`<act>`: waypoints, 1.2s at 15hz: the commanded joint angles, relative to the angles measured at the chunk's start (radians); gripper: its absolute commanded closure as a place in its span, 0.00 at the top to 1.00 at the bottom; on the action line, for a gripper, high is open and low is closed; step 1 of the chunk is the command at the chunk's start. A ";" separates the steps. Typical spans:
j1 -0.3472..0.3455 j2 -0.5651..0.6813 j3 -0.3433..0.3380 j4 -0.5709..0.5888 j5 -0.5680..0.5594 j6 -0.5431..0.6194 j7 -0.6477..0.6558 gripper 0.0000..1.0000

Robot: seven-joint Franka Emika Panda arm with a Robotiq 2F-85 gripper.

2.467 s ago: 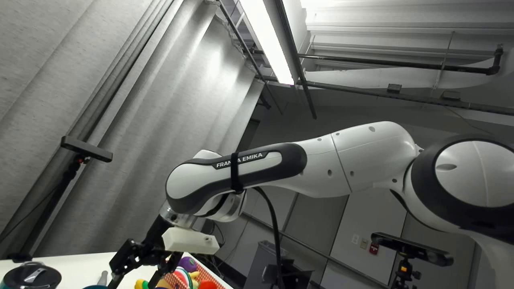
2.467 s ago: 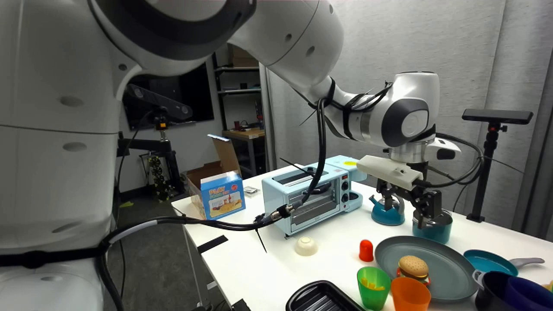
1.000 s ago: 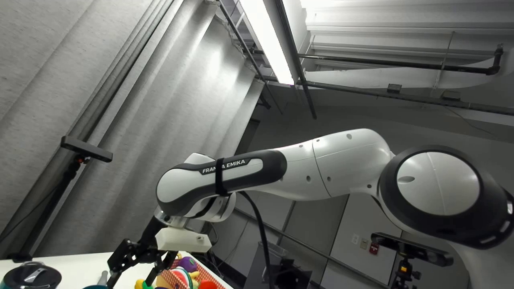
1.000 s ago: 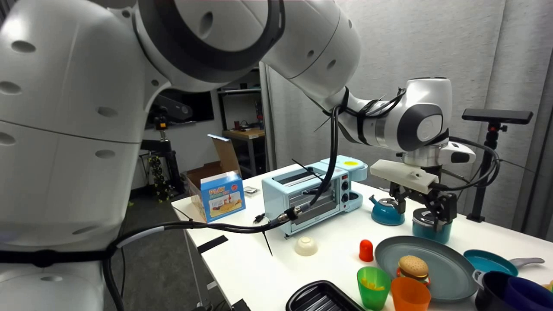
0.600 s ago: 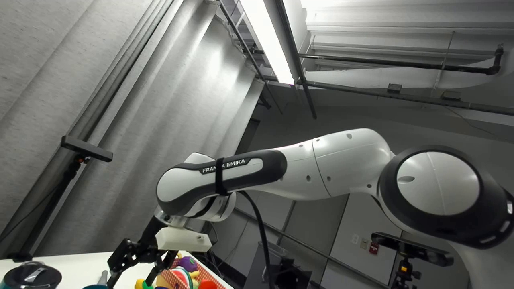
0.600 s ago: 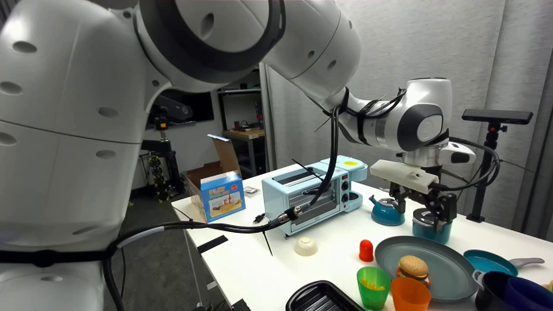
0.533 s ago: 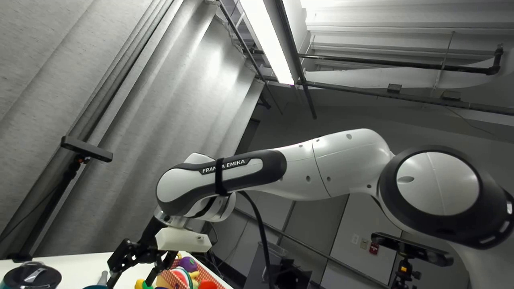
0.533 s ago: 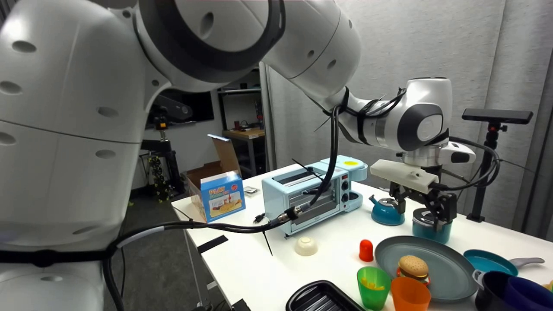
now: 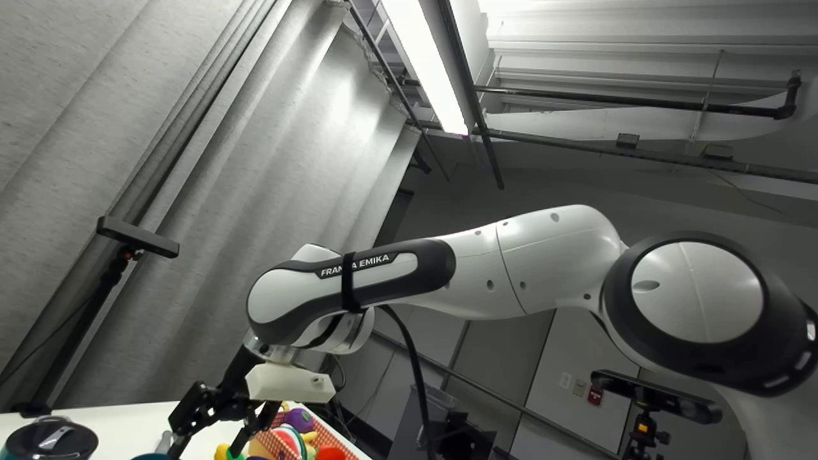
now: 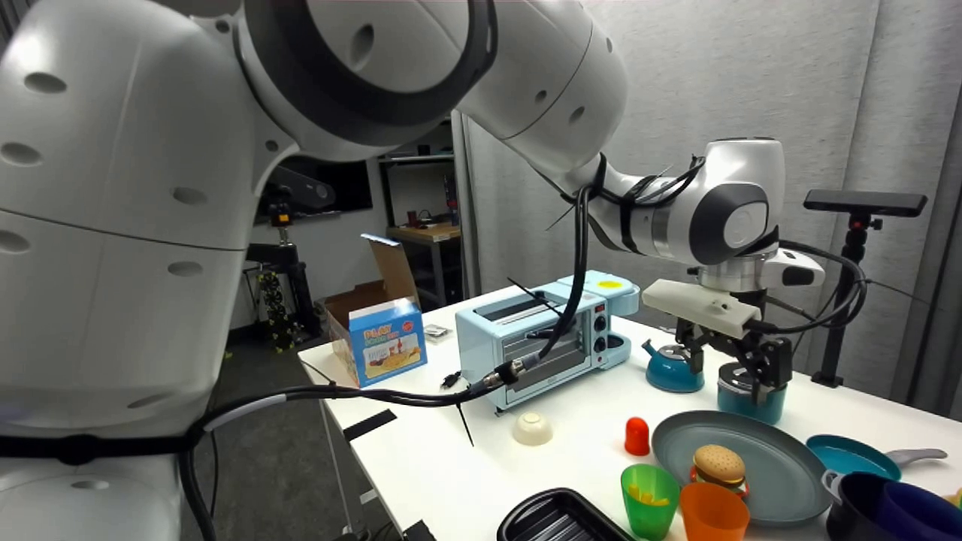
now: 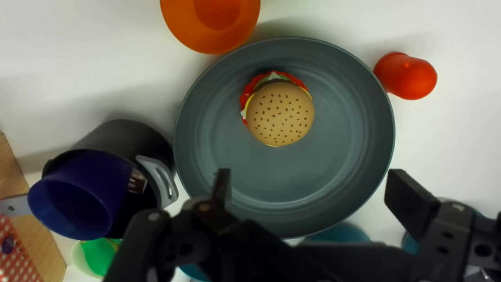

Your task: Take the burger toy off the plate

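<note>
A black claw [image 11: 310, 172] hangs, fingers [image 11: 411, 201] parted, above the table [image 10: 477, 466] where a toy hamburger [image 11: 280, 113] rests on a gray plate [image 11: 338, 152].

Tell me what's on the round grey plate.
A round toy burger, tan on top with red edging, sits on the plate. What lies under the burger is hidden; in the wrist view the open black gripper covers part of the plate.

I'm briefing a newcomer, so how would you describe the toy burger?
On the white table, find the large round grey plate. The toy burger sits on it, off-centre toward the orange cup. Unlike that plain cup, it has a tan bun dotted with dark seeds.
</note>
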State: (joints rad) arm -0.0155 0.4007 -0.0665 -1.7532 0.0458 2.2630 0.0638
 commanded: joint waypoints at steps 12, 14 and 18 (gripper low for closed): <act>0.003 0.068 0.013 -0.053 -0.016 0.089 0.012 1.00; 0.002 0.077 0.013 -0.052 -0.015 0.089 0.010 1.00; -0.005 0.101 0.007 -0.035 -0.019 0.081 0.004 1.00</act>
State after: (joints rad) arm -0.0123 0.4869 -0.0573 -1.7945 0.0458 2.3195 0.0638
